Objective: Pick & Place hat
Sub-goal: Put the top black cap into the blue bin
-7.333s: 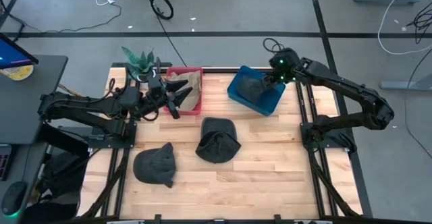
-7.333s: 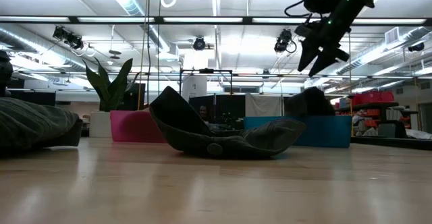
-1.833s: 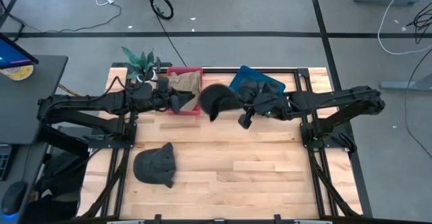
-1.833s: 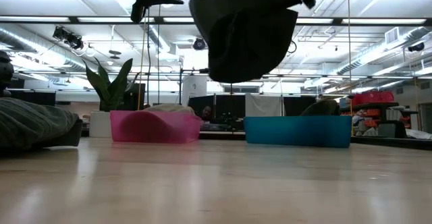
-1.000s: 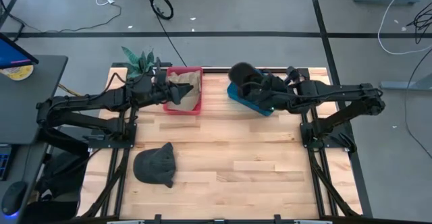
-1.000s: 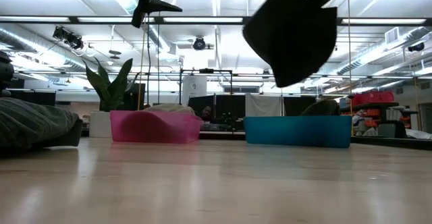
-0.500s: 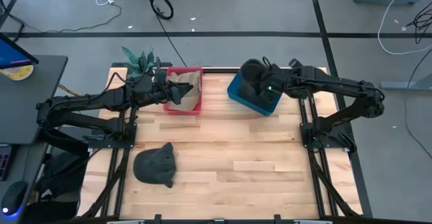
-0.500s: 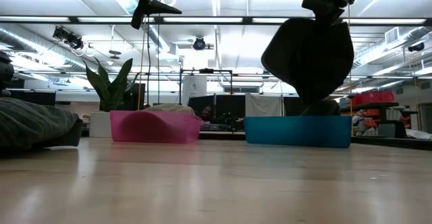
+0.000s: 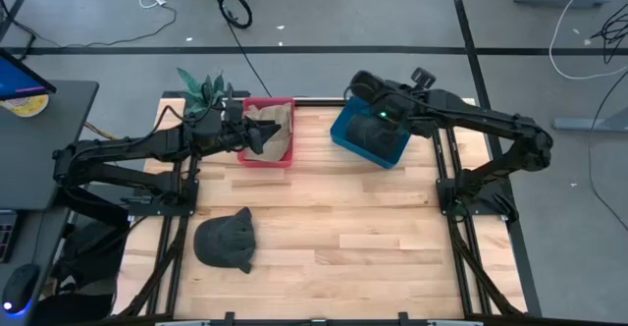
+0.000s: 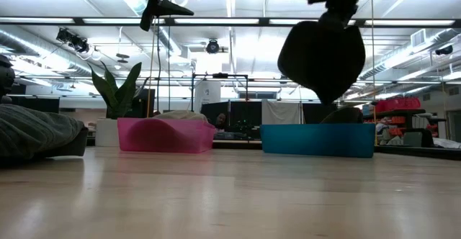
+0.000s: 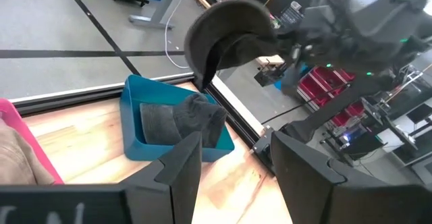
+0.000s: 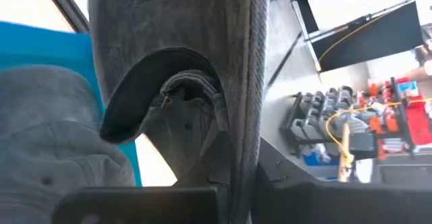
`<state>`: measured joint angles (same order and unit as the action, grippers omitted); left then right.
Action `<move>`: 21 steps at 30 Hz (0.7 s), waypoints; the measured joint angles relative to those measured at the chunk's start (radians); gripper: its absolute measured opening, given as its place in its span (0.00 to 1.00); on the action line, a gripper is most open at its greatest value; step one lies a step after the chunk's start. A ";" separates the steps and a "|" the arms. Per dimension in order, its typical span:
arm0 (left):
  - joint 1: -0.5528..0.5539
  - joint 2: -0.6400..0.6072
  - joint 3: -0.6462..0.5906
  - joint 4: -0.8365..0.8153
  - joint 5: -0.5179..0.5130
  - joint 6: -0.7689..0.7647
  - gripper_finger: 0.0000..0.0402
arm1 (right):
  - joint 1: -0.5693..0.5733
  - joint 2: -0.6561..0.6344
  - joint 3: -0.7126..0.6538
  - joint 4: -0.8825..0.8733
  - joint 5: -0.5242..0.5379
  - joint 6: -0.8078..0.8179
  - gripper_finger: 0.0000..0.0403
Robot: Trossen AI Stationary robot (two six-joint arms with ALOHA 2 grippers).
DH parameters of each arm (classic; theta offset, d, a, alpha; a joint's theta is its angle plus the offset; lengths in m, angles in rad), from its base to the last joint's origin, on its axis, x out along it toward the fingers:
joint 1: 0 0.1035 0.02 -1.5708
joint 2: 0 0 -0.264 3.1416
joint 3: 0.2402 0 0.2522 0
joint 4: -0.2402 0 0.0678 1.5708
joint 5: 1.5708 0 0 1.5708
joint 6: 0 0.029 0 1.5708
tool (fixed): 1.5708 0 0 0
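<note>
The right end effector (image 9: 381, 102) hangs above the far edge of the blue bin (image 9: 369, 135), its fingers pinched on a dark grey hat (image 10: 322, 55) that dangles clear of the bin. In the low view the hat hangs as a rounded dark mass over the bin's blue wall (image 10: 317, 140), not touching it. The left wrist view shows the same hat (image 11: 226, 28) held aloft, brim curling downward, with the blue bin (image 11: 135, 126) below it and another grey hat (image 11: 183, 119) already lying folded inside. The right wrist view looks straight past the held hat (image 12: 196, 82): its brim and inner band fill the middle of the picture, and the grey fabric of the hat in the bin (image 12: 54, 136) sits below it. The left end effector (image 9: 238, 130) is stretched out over the pink bin (image 9: 280, 159), which stands just beside the blue one on the far side of the wooden worktop (image 9: 324, 238); its two dark fingers (image 11: 181, 170) are spread apart with nothing between them. A tan cloth (image 9: 263, 132) lies in the pink bin. A third dark hat (image 9: 226, 240) rests on the worktop near the left front corner, well apart from both bins. A small potted plant (image 9: 201, 88) stands at the far left corner, beside the pink bin.
</note>
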<state>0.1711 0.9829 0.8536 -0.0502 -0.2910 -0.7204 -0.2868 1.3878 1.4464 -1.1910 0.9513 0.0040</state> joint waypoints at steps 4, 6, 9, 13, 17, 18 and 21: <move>0.000 0.000 0.000 -0.001 0.000 0.000 0.45 | -0.023 0.078 0.000 0.018 0.008 -0.052 0.04; 0.000 0.000 0.000 -0.006 0.000 0.000 0.45 | -0.029 0.126 0.000 0.027 0.029 -0.085 0.04; 0.000 0.000 0.000 -0.010 0.001 0.000 0.45 | -0.037 0.188 0.000 0.042 0.031 -0.141 0.04; 0.000 0.000 0.000 -0.027 0.028 0.001 0.45 | -0.044 0.265 0.000 0.043 0.015 -0.181 0.04; -0.001 0.000 0.000 -0.039 0.052 0.000 0.45 | -0.060 0.316 0.000 0.042 0.014 -0.180 0.04; -0.003 0.000 0.000 -0.041 0.059 0.000 0.45 | -0.065 0.322 -0.001 0.043 0.013 -0.180 0.04; -0.015 0.000 0.000 -0.051 0.067 0.000 0.45 | -0.084 0.322 -0.001 0.051 0.011 -0.180 0.04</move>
<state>0.1562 0.9825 0.8536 -0.1015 -0.2241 -0.7203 -0.3710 1.7096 1.4456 -1.1398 0.9622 -0.1761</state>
